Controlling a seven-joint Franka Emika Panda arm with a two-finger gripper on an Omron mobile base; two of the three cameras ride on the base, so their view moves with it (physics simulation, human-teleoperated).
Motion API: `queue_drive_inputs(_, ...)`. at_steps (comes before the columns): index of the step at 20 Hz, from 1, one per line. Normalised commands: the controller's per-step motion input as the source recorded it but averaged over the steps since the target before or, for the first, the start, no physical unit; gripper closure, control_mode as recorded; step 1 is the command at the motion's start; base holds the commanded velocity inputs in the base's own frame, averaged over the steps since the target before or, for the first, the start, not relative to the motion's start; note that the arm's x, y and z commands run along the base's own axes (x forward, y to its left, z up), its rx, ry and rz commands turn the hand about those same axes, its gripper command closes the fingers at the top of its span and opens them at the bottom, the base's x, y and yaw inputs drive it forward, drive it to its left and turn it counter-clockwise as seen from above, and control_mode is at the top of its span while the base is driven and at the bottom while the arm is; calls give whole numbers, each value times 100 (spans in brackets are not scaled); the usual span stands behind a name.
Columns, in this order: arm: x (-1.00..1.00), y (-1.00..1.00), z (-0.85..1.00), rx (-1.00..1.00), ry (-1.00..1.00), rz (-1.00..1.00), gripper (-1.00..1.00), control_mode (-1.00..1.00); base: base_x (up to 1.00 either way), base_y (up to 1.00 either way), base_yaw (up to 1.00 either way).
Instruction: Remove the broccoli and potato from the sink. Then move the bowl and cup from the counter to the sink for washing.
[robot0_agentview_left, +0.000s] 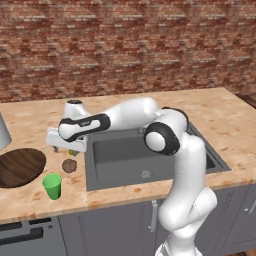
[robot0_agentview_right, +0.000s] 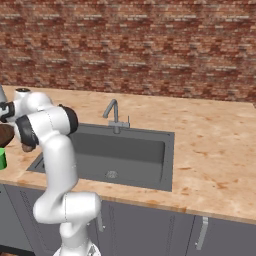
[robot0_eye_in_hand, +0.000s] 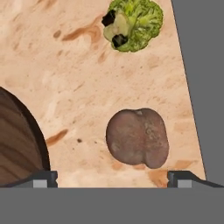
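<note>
My gripper (robot0_agentview_left: 63, 145) hangs open and empty just above the counter (robot0_agentview_left: 220, 120), left of the sink (robot0_agentview_left: 125, 156). The hand view looks straight down. In it the brown potato (robot0_eye_in_hand: 138, 138) lies just beyond my fingertips (robot0_eye_in_hand: 43, 178), and the yellow-green broccoli (robot0_eye_in_hand: 133, 24) rests further on. Both lie on the counter beside the sink's edge (robot0_eye_in_hand: 201, 87). The potato (robot0_agentview_left: 69, 165) shows below the hand, and the broccoli (robot0_agentview_left: 74, 152) peeks out under it. The dark wooden bowl (robot0_agentview_left: 20, 166) sits at the far left, with the green cup (robot0_agentview_left: 52, 186) near the front edge.
A pale grey vessel (robot0_agentview_left: 2, 131) stands at the left edge behind the bowl. The faucet (robot0_agentview_right: 115, 116) rises at the back of the sink, and a small drain (robot0_agentview_right: 111, 174) marks its floor. A brick wall runs behind the counter.
</note>
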Motion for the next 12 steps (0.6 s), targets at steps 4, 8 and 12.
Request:
queue_drive_inputs(4, -25, 0, 21, -3, 0, 0, -100, -100, 0, 0, 0)
queue_drive_inputs(8, -29, -1, 20, -1, 0, 0, -100, -100, 0, 0, 0)
queue_drive_inputs(12, -32, -3, 18, 0, 1, 0, -100, -100, 0, 0, 0)
